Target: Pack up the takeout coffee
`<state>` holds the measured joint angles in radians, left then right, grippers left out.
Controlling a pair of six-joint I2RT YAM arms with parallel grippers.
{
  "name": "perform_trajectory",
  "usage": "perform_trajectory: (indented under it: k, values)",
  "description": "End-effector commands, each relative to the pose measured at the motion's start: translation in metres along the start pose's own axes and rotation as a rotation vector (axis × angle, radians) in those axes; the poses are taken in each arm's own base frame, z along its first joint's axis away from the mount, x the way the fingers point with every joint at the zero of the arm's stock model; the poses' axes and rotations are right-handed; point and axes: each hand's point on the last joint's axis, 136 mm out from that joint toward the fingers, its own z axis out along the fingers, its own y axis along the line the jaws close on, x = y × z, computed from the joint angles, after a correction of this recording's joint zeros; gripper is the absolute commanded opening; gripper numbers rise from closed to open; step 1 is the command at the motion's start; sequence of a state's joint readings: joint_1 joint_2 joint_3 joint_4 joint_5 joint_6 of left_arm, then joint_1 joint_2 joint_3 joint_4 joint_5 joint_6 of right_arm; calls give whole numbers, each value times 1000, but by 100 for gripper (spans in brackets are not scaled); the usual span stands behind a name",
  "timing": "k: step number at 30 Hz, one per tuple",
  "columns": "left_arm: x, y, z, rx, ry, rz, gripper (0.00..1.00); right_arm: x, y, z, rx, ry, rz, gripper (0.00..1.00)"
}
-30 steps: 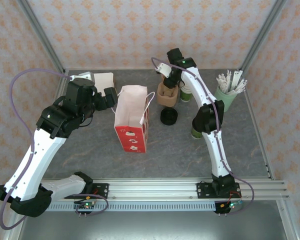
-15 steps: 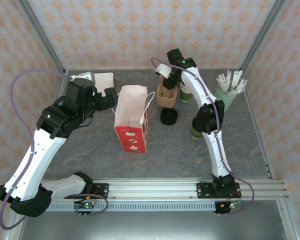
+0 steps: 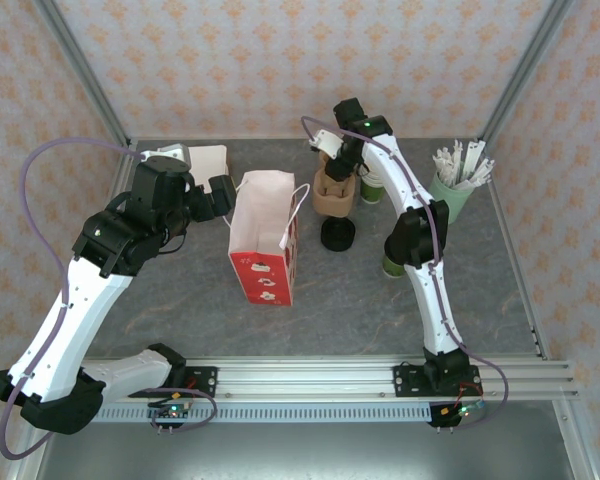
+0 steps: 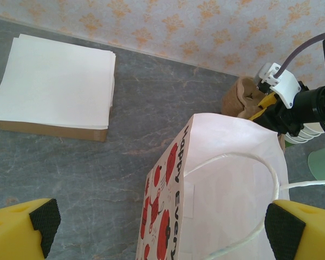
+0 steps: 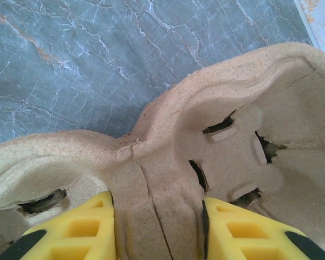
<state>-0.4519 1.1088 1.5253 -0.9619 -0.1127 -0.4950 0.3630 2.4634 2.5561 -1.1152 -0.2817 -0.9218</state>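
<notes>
1. Carrier handling looks the step in hand: right gripper [image 5: 160, 230] clamps the middle ridge of the pulp cup carrier [image 5: 216, 108] near the table's far edge
2. Left gripper [image 4: 162, 219] hangs wide apart over the paper bag [image 4: 233, 179]
3. Takeout coffee [image 3: 391, 267] stands right of centre, its top hidden under the right arm; it probably needs seating in the carrier next
4. Bag print begins "Happy Every", the rest cut off

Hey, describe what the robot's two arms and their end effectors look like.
The left arm and right arm are white shells with black joints, each trailing a thin purple cable. The left end effector and right end effector have chunky yellow fingers tipped with black pads. A small white block sits on the right wrist.
</notes>
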Motion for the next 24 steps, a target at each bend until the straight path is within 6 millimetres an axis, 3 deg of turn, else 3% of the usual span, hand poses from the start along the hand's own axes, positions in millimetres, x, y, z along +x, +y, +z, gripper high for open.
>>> perform_trajectory:
  k: [1, 6, 11, 24]
  values:
    - [-3, 2, -8, -2, -5, 18, 100, -9, -5, -25, 26, -41, -22, 36]
    - [-4, 3, -9, -5, -9, 17, 100, -9, -6, -27, 27, -41, -27, 37]
    - [-5, 2, -9, -1, -10, 17, 100, -8, -6, -27, 29, -36, -31, 45]
    - [-6, 0, -9, 2, -11, 17, 100, -12, -8, -35, 41, -56, -38, 37]
